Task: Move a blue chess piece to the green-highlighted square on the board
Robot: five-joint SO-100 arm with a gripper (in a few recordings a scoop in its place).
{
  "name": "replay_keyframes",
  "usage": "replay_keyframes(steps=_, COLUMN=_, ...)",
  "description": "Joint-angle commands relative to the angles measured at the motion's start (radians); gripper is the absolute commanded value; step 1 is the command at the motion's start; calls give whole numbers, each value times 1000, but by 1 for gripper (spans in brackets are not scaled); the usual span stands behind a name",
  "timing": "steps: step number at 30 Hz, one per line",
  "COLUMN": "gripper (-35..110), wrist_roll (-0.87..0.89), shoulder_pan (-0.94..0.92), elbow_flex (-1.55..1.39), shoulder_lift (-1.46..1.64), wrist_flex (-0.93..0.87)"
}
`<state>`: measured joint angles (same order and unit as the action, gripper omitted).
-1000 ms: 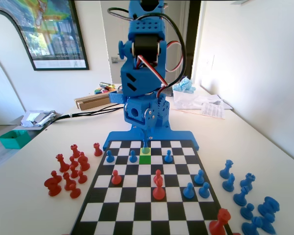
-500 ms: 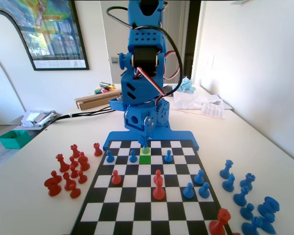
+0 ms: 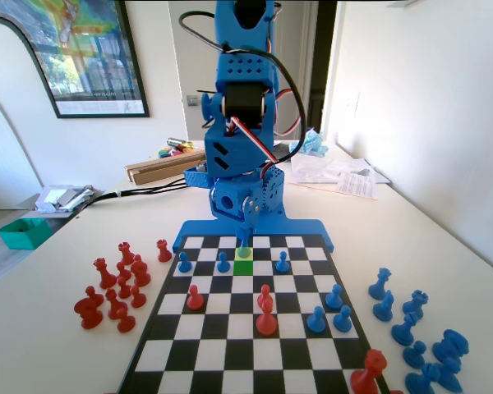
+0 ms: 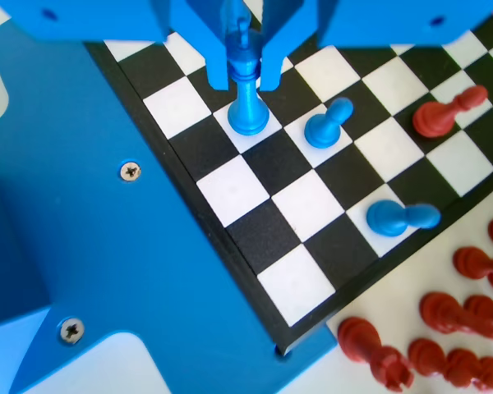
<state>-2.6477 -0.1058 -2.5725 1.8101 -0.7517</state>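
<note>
The blue chess piece (image 4: 248, 115), slim with a narrow top, stands upright on a white square near the board's (image 4: 255, 222) arm-side edge. My gripper (image 4: 245, 82) hangs over it with one jaw on each side of its head. No gaps show between the jaws and the piece, so the gripper is closed on it. In the fixed view the gripper (image 3: 245, 238) is low at the far end of the board (image 3: 230, 328). The blue chess piece (image 3: 244, 251) stands on the yellowish square there. The green-highlighted square (image 3: 243, 268) lies bare, one square nearer the camera.
Blue pawns (image 3: 223, 263) (image 3: 283, 263) flank the green square, with another (image 3: 185, 263) further left. Red pieces (image 3: 265, 316) and blue pawns (image 3: 316, 320) stand mid-board. Captured red pieces (image 3: 115, 287) lie off the board on the left and blue ones (image 3: 419, 336) on the right.
The arm's upper joints have dropped and the gripper has settled lower around the piece's top. The piece has stayed on its square.
</note>
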Motion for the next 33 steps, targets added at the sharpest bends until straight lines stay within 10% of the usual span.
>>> replay_keyframes(steps=1, gripper=1, wrist_roll=-14, shoulder_pan=-20, elbow_flex=9, shoulder_lift=17, wrist_flex=0)
replay_keyframes(steps=14, gripper=1, wrist_roll=101, shoulder_pan=3, elbow_flex=275, shoulder_lift=3, wrist_flex=-256)
replay_keyframes(steps=33, gripper=1, wrist_roll=153, shoulder_pan=-9, elbow_flex=253, shoulder_lift=-130, wrist_flex=-92)
